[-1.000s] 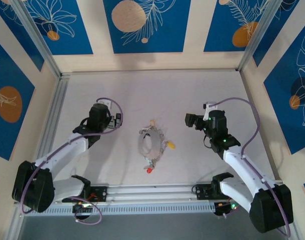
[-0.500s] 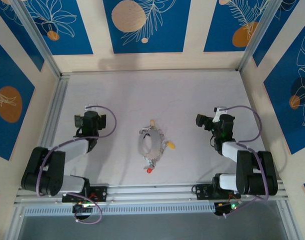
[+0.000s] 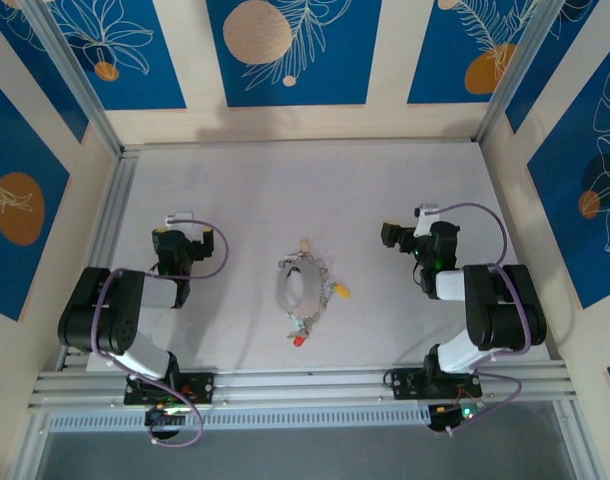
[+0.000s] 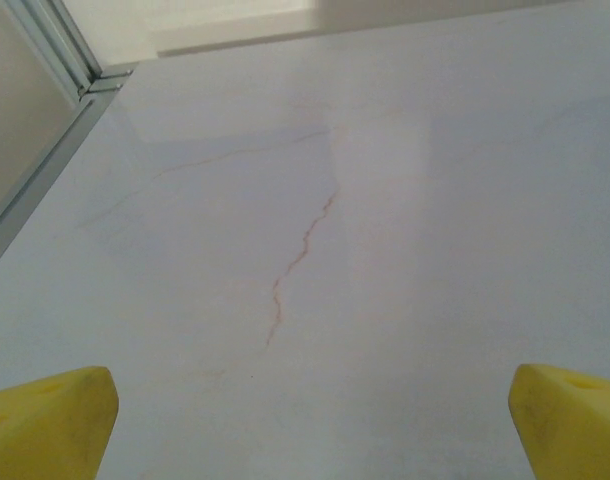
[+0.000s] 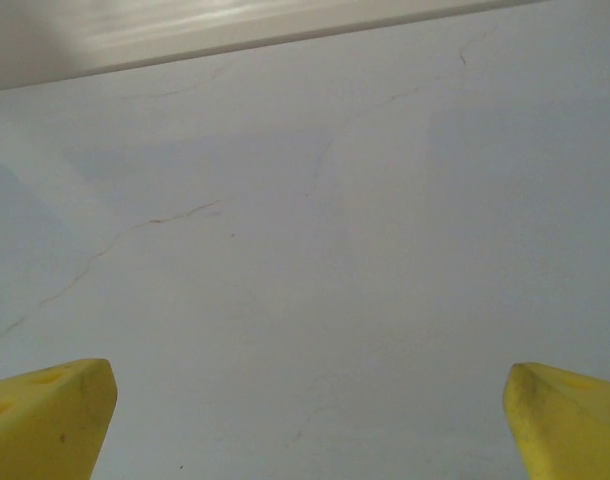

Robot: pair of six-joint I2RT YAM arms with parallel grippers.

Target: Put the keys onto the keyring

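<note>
Standing wide apart and gripping nothing, the left gripper (image 4: 305,430) shows yellow fingertips (image 4: 50,425) over bare table (image 4: 405,180); the right gripper (image 5: 305,425) gapes equally wide, empty too. The keyring (image 3: 288,290) lies between both sets of jaws (well apart from each), the keys (image 3: 325,288) clustered along it.

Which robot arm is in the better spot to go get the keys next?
Probably the right, but only just. The right gripper and left gripper are both open and empty. The right one sits slightly nearer the keyring, and the yellow-tagged key lies on its side.
</note>
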